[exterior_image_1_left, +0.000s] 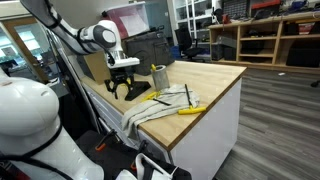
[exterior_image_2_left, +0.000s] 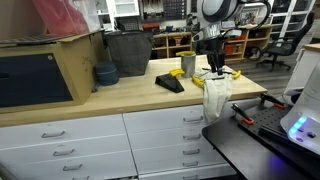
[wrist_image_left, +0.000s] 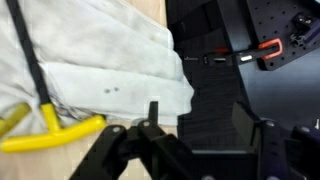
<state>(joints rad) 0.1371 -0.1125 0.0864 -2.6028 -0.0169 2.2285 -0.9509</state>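
- At the end effector (wrist_image_left: 197, 118): spread wide, gripping nothing, hanging just past the end of the desk (exterior_image_1_left: 215, 75) with black gear straight below.
- Directly beside it, toward the desk: a white cloth (wrist_image_left: 100, 60), lying loose, part flat on the wood and part draped down over the end; seemingly touched by neither finger.
- A little farther in, on top of the cloth: a yellow T-handle tool (wrist_image_left: 50, 135), its black shaft running away across the fabric.
- As to progress, judged from how things lie: cloth and tools all resting on the desk, in no grasp; nothing lifted, nothing carried.
- Farther along the desk, away from the end effector: a cup (exterior_image_2_left: 187, 65), then a flat black object (exterior_image_2_left: 170, 83), both clear of the cloth.
- Well beyond those: a dark bowl (exterior_image_2_left: 105, 73) and a black bin (exterior_image_2_left: 128, 52).
- Below and outward, off the desk: a red-handled clamp (wrist_image_left: 265, 47) on the dark surface.
- In the way: nothing between the open fingers and the cloth's near edge; only the yellow-handled tools weighing on the cloth.
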